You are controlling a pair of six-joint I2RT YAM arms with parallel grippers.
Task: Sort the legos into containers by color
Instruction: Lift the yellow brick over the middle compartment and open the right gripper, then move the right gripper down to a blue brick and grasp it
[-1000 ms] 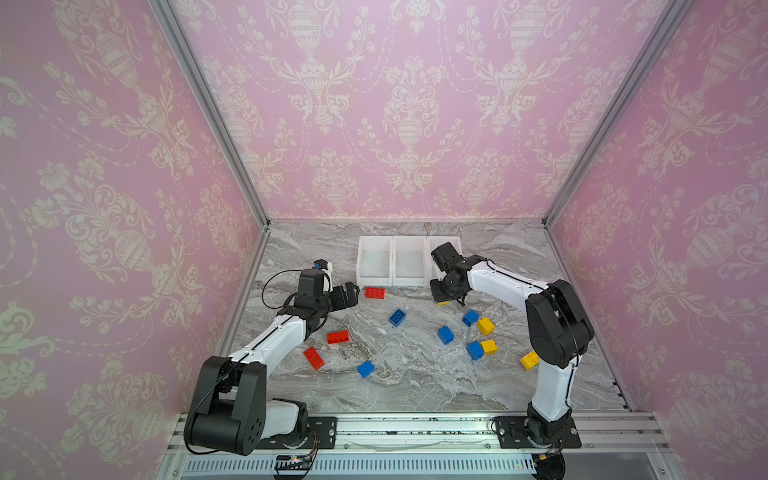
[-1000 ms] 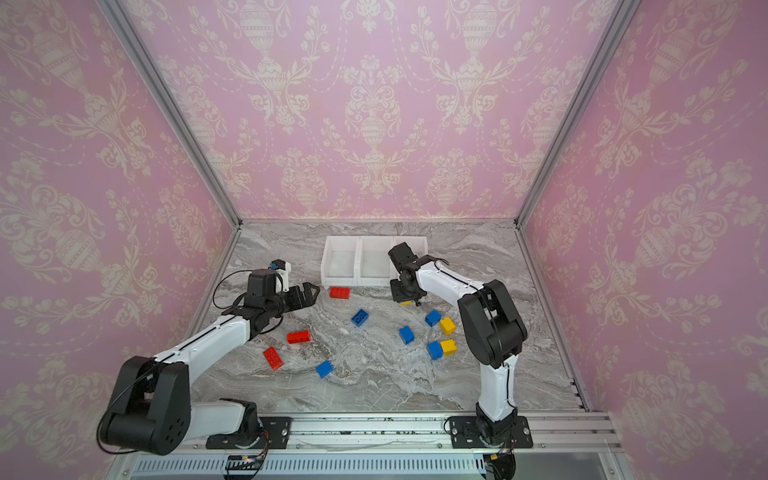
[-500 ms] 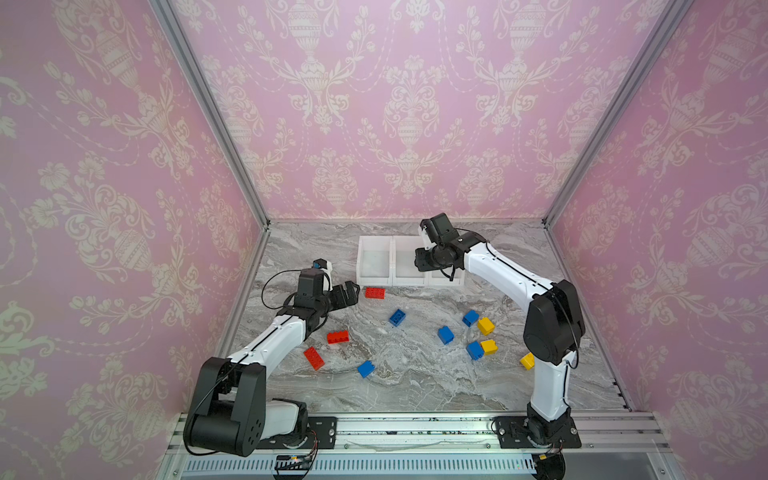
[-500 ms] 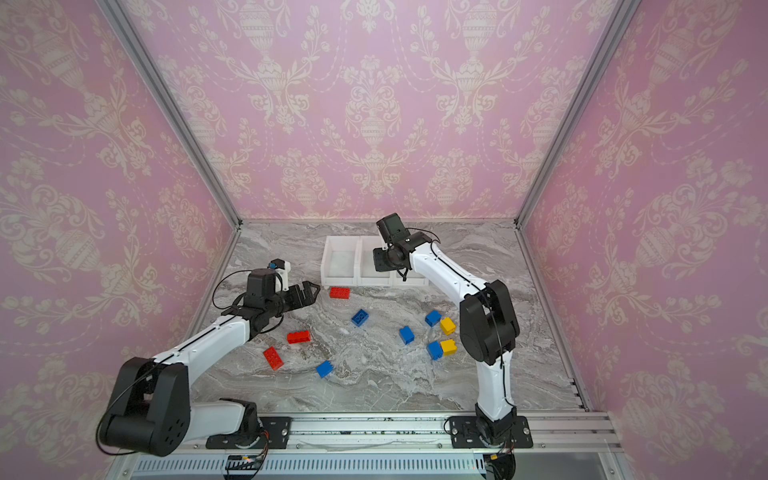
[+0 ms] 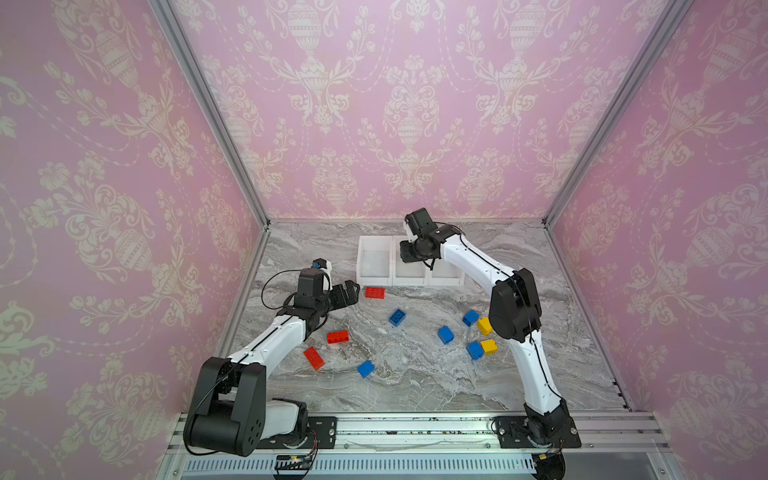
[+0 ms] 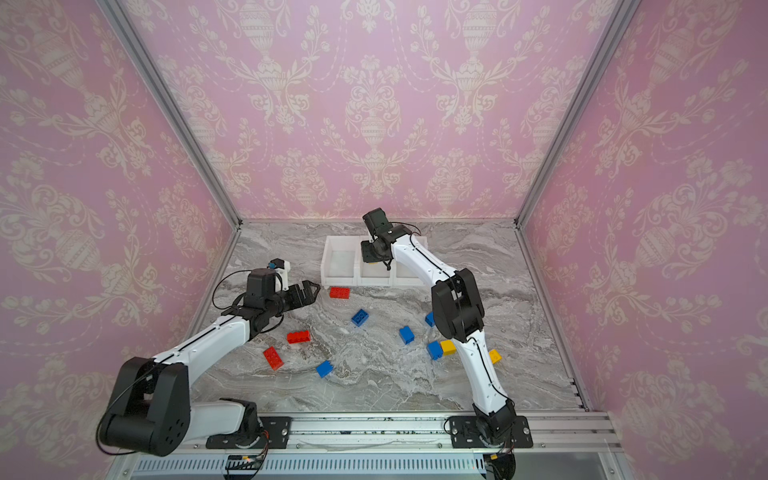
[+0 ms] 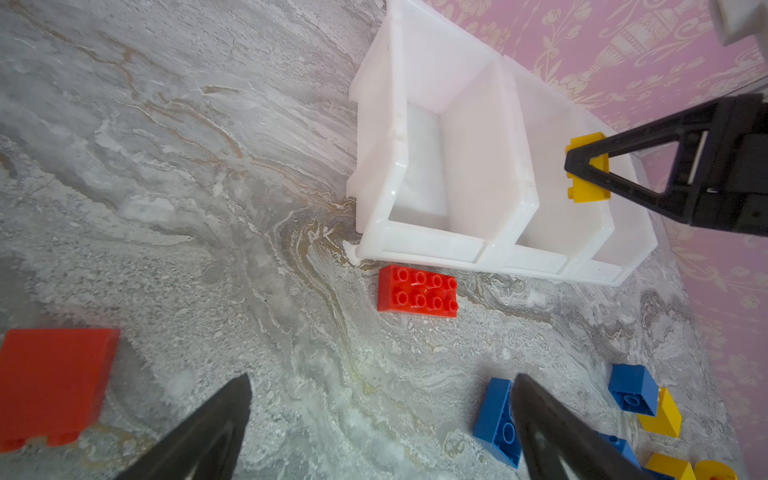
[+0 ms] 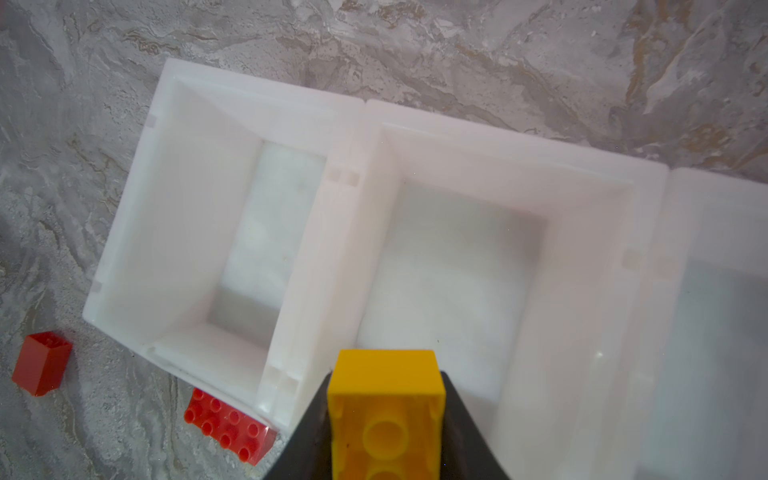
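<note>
Three joined white containers stand at the back of the marble table, and the two whose floors show hold nothing. My right gripper hangs over the middle container, shut on a yellow lego; the left wrist view also shows that yellow lego. My left gripper is open and low over the table, just left of a red lego that lies against the containers' front. Nothing sits between its fingers. More red, blue and yellow legos lie loose on the table.
Two red legos lie beside the left forearm. Blue legos sit mid-table. A blue and yellow cluster lies by the right arm's elbow. Pink walls and metal posts enclose the table.
My right gripper has risen from the table in front of the containers and moved back and left over them, carrying the yellow lego. The left arm has not moved.
</note>
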